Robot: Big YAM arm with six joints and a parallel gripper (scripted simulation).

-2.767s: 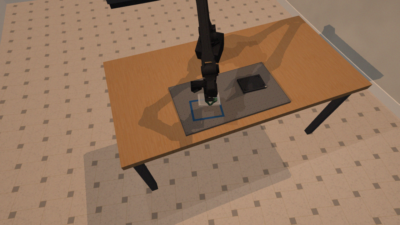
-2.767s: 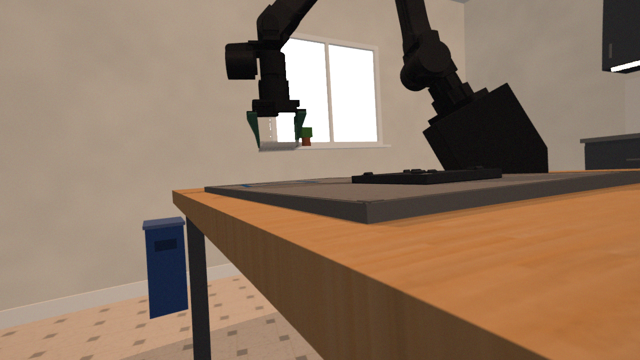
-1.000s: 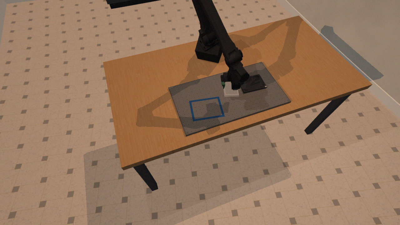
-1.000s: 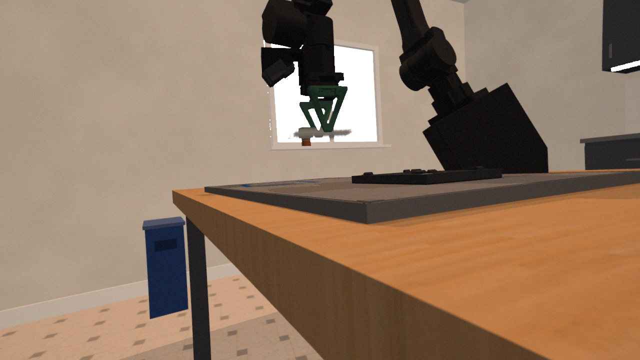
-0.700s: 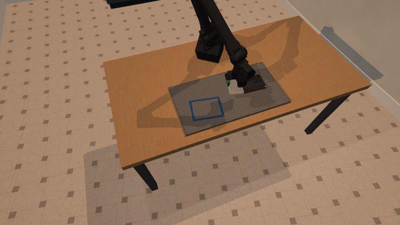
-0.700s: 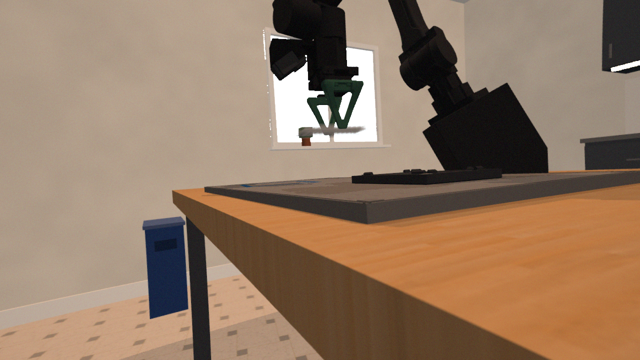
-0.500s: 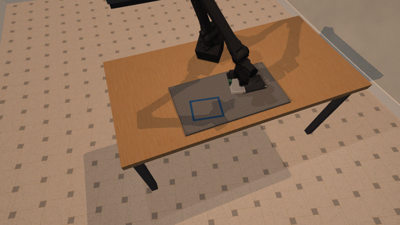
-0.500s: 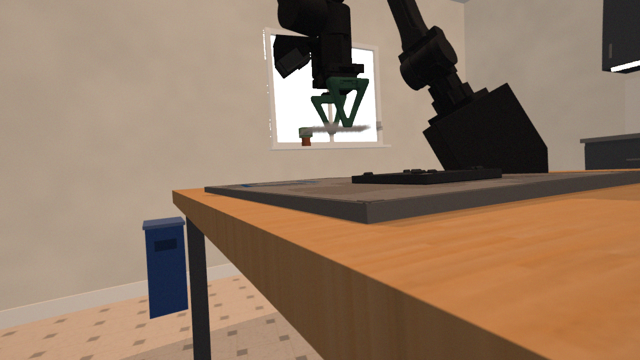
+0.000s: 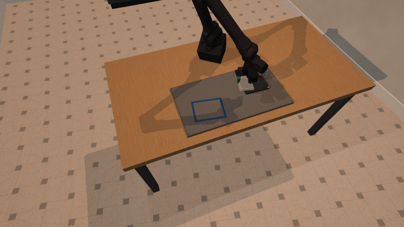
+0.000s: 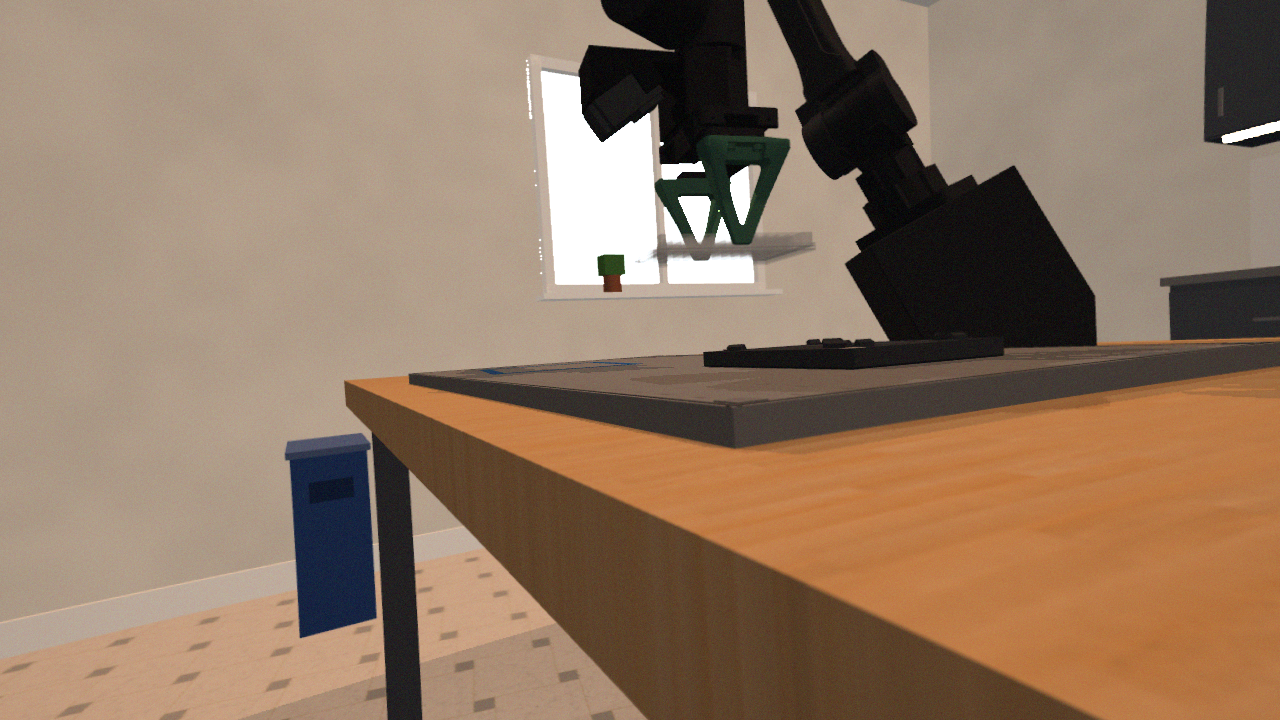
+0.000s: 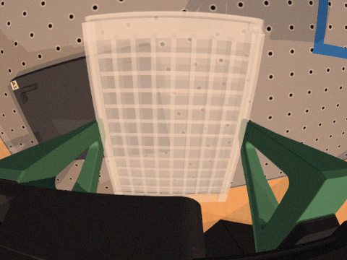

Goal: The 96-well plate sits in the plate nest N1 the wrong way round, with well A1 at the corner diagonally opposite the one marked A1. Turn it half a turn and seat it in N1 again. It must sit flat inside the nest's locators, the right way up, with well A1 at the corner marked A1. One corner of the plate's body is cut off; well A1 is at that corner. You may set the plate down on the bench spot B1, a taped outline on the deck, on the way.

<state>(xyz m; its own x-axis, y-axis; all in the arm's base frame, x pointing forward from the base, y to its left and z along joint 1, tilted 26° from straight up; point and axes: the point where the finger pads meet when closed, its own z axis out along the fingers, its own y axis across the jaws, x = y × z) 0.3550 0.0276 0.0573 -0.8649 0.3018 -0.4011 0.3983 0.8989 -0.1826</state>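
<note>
Plate (image 11: 173,106) clamped by its two long sides between the green fingers of the gripper (image 10: 720,240), which stand wide apart on it, pressed to its edges. Carried level in the air, well above the dark nest N1 (image 10: 850,351), partly over the nest's near-left edge in the top view (image 9: 245,85), touching neither nest nor grey perforated deck (image 9: 214,93). Blue taped outline B1 (image 9: 208,119) lying well apart to the left on the same deck, nothing on it.
</note>
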